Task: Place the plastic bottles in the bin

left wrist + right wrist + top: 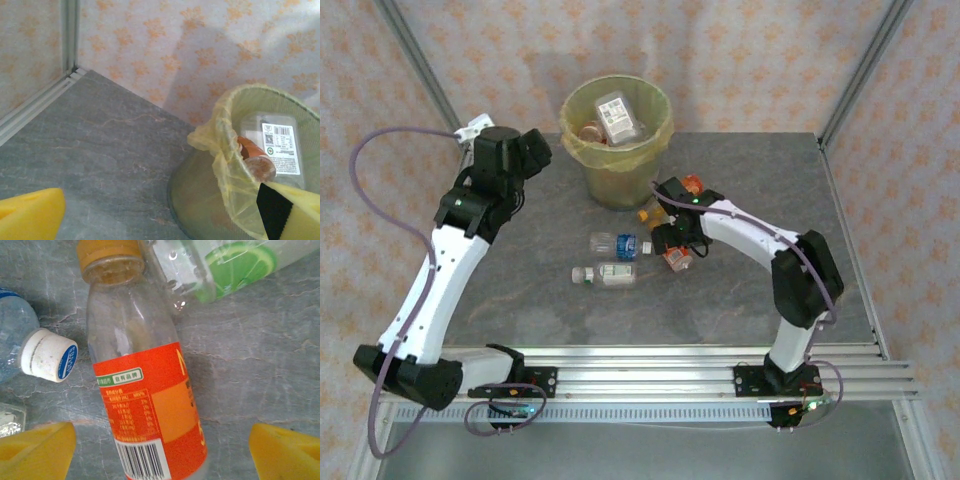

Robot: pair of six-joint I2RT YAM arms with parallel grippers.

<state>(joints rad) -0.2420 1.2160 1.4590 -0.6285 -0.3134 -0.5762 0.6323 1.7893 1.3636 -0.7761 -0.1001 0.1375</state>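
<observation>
Orange-labelled bottle [145, 405] lies between spread fingers [37, 452] of right gripper [160, 452], seemingly untouched.

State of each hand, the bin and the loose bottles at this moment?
Bin: upright, lined, plastic box and small orange item inside.
Left hand: open, empty, beside the bin.
Orange-label bottle: lying on the table, capped, ungripped.
Right hand: open, straddling that bottle.
Blue-label bottle: lying on the table.
White-label bottle: lying on the table.
</observation>
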